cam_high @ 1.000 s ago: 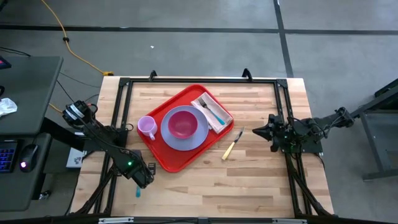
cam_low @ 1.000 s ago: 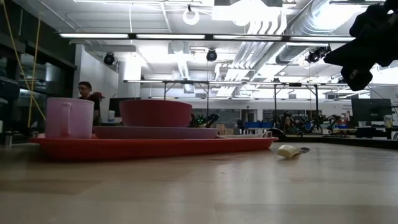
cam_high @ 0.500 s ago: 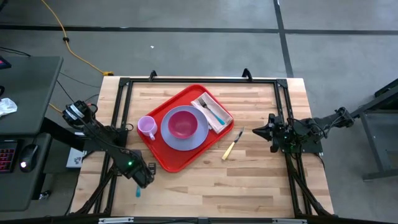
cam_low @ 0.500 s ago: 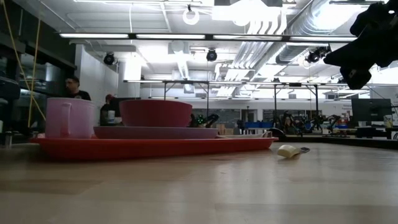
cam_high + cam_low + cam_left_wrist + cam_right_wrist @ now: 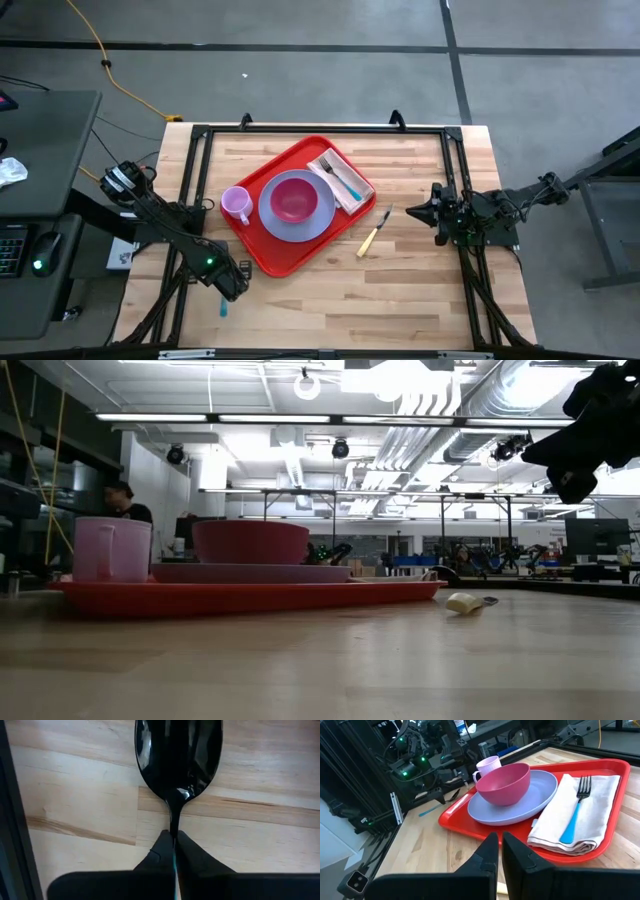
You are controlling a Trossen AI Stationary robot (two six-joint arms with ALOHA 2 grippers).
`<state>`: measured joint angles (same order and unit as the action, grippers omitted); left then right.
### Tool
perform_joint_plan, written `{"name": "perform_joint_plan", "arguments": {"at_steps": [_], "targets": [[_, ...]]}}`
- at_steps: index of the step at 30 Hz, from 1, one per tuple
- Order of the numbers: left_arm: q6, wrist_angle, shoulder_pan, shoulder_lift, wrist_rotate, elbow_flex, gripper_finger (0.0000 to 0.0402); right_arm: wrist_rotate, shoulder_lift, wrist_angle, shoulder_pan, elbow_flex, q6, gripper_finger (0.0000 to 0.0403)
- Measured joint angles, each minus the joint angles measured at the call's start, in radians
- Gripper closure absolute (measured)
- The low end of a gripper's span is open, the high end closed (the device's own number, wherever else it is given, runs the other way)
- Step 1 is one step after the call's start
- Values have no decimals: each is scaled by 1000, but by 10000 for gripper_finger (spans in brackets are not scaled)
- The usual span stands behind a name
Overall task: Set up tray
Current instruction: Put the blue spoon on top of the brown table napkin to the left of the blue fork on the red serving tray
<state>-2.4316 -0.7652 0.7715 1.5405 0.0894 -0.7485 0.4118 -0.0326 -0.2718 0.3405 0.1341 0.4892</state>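
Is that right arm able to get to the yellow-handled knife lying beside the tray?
Probably yes. The knife lies on bare wood off the red tray, on the right arm's side, with nothing between it and the shut right claw.

So the big red plastic rectangular tray (image 5: pixel 262 250) with rounded corners and a raised rim is lying flat on the wooden table, turned at an angle to the table's edges, about mid-table and a little toward the left arm's side. It's already loaded: lavender plate with a pink bowl, pink mug, napkin with a blue-handled fork.
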Motion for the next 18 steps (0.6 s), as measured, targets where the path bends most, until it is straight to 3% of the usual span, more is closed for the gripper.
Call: {"name": "perform_joint_plan", "arguments": {"at_steps": [3, 18], "targets": [[0, -16, 0, 1, -14, -18, 390, 0, 0, 0, 0, 0, 0, 403], [-34, -34, 0, 3, -78, -140, 391, 0, 0, 1, 0, 0, 0, 402]]}}
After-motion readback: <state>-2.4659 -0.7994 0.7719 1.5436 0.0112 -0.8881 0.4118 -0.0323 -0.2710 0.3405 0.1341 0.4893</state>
